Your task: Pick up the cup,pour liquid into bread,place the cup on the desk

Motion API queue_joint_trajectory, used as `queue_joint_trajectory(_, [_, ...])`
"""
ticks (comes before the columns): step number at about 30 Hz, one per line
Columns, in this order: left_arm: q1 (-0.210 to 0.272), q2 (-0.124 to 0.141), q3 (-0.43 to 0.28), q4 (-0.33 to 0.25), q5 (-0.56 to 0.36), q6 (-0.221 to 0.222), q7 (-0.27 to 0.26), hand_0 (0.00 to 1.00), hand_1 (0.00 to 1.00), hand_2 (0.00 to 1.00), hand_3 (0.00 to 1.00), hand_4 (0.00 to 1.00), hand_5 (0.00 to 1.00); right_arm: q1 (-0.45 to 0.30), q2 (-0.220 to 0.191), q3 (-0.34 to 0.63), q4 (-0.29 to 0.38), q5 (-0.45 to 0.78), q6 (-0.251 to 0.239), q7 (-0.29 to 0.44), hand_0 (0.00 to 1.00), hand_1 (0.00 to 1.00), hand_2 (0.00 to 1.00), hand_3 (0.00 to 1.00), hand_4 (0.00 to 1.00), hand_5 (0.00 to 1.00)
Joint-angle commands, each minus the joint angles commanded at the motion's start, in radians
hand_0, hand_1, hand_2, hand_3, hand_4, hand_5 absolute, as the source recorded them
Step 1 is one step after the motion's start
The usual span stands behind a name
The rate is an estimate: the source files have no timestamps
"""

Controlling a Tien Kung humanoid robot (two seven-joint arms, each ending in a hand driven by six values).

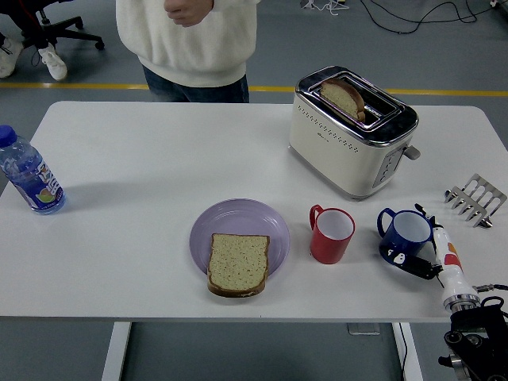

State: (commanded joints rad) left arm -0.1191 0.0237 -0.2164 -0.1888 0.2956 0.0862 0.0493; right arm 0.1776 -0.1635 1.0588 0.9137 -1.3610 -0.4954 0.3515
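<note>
While wrapped around the blue cup (pixel 405 236), right robot hand (pixel 432 250) rests low.

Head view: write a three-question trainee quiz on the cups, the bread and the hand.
1. True or false: the robot's right hand is at the blue cup.
2. Where does the loose bread slice lie?
A. in the toaster
B. on the purple plate
C. on the bare table
3. Fill in: the red cup stands between the plate and the ____ cup.

Key: 1 true; 2 B; 3 blue. Another slice sits in the toaster.
</note>
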Motion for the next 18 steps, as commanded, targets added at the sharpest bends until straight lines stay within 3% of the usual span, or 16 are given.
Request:
queue_joint_trajectory(10, [0.001, -0.001, 0.000, 0.000, 0.001, 0.000, 0.000, 0.643, 0.661, 0.681, 0.568, 0.371, 0.998, -0.009, -0.001, 0.032, 0.024, 0.013, 0.021, 0.020, 0.900, 0.824, 0.970, 0.998, 0.961, 0.135])
queue_joint_trajectory(18, [0.000, -0.001, -0.002, 0.000, 0.003, 0.000, 0.000, 0.642, 0.662, 0.680, 0.567, 0.374, 0.998, -0.021, -0.005, 0.052, 0.043, 0.011, 0.037, 0.013, 0.902, 0.837, 0.979, 0.998, 0.962, 0.128])
